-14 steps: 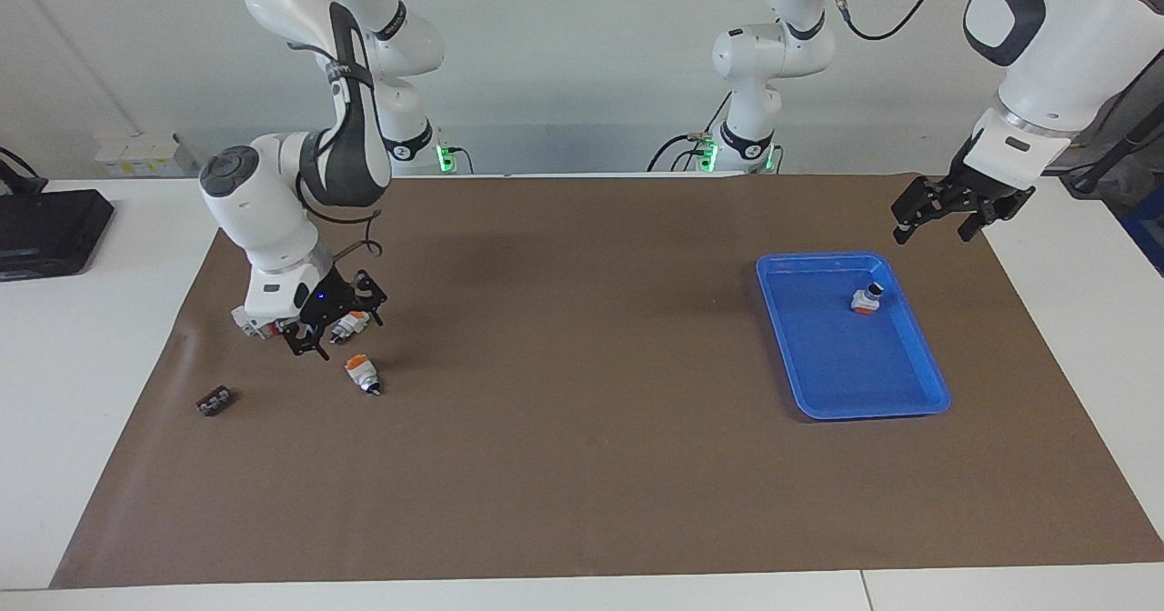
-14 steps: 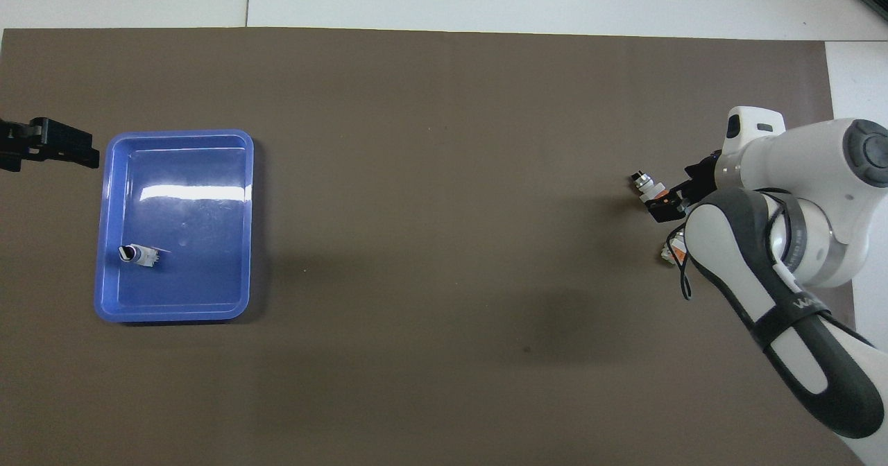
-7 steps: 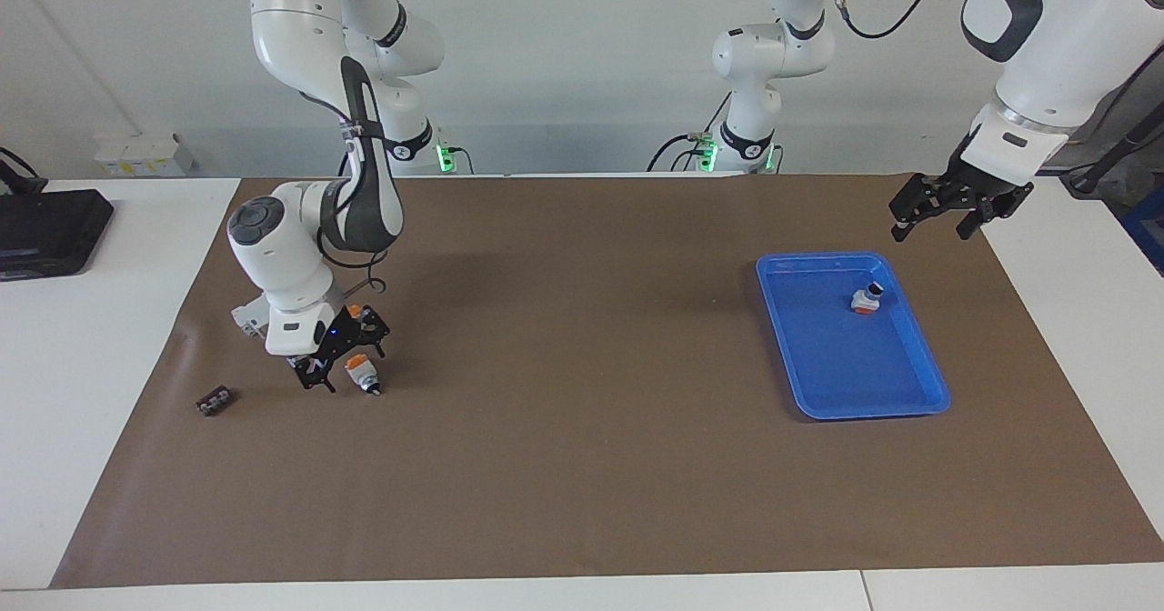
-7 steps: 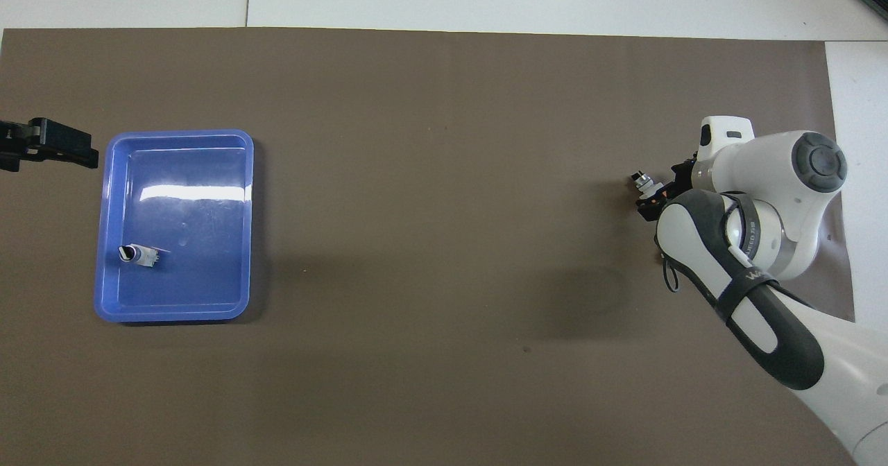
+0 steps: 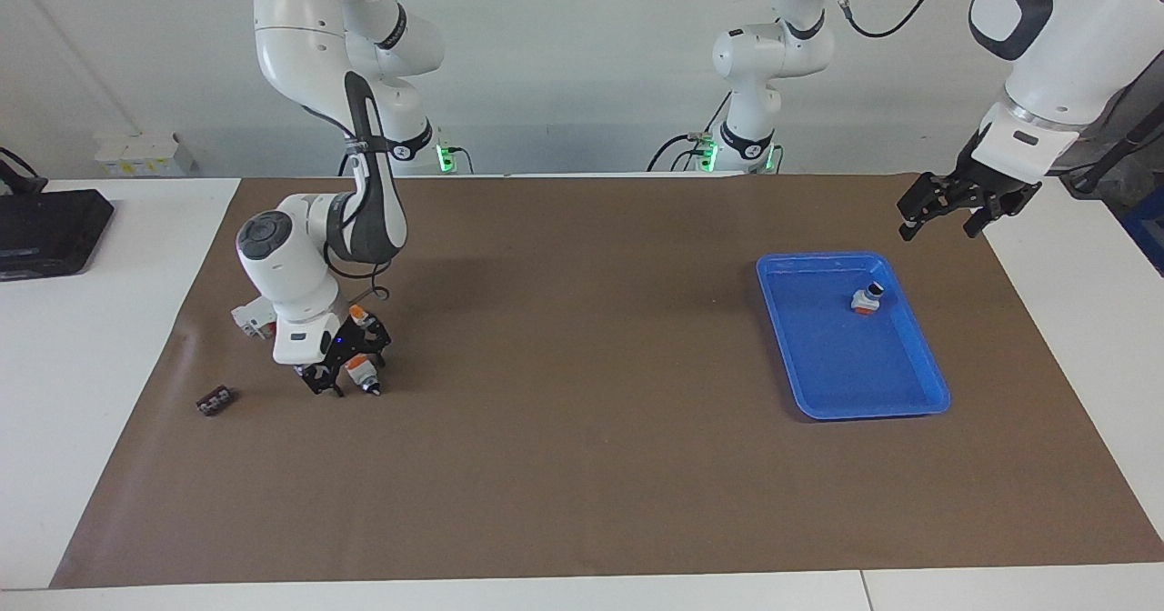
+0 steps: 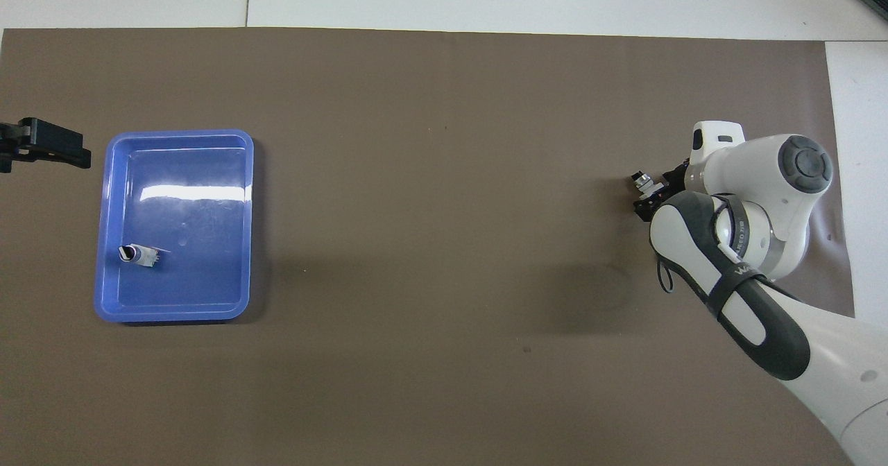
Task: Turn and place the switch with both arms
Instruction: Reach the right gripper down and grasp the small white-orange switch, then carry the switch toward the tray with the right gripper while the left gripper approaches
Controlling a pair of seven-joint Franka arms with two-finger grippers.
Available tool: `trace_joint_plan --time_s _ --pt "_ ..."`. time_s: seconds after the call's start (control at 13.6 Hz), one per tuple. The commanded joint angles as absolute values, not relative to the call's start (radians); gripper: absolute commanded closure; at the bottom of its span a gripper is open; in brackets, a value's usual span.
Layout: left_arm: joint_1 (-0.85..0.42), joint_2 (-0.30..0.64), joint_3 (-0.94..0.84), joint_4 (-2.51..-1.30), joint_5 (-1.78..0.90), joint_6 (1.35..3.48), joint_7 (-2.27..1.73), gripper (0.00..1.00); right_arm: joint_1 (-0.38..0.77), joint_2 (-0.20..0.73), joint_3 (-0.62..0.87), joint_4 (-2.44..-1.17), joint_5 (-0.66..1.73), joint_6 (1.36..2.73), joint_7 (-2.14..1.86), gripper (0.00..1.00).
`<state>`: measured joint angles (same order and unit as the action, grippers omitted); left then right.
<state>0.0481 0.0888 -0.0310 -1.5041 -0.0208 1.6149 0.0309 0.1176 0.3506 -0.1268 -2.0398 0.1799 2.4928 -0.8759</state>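
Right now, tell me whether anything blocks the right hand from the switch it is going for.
Nothing visible does. The right hand is down at the switch on the brown mat, its fingers either side of it.

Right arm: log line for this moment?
right tool: down around switch on mat, grip unconfirmed | left tool: open, waiting by tray | one switch in tray
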Motion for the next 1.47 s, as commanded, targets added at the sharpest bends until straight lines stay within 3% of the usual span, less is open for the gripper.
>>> trace_joint_plan --time_s 0.0,0.22,0.59,0.95,1.17,1.39 --pt "0.046 0.057 -0.032 -1.542 -0.006 1.624 0.040 0.00 0.120 0.350 -0.123 -2.036 0.207 2.465 -0.914 1.00" --pt "0.043 0.055 -0.032 -1.549 -0.006 1.632 0.045 0.00 0.166 0.333 -0.118 -1.987 0.195 2.387 -1.228 1.00" --pt "0.041 0.035 -0.034 -1.574 -0.006 1.614 0.034 0.00 0.164 0.235 -0.051 -1.942 0.213 2.312 -1.296 1.00" --pt "0.058 0.009 -0.031 -1.637 -0.076 1.626 0.034 0.00 0.164 0.190 0.070 -1.893 0.676 2.227 -1.448 1.00" --pt "0.109 -0.014 -0.031 -1.689 -0.228 1.666 0.020 0.00 0.167 0.192 0.158 -1.861 0.802 2.272 -1.578 1.00" --pt "0.100 -0.018 -0.032 -1.701 -0.345 1.678 -0.088 0.00 0.221 0.189 0.225 -1.862 0.857 2.434 -1.576 1.00"
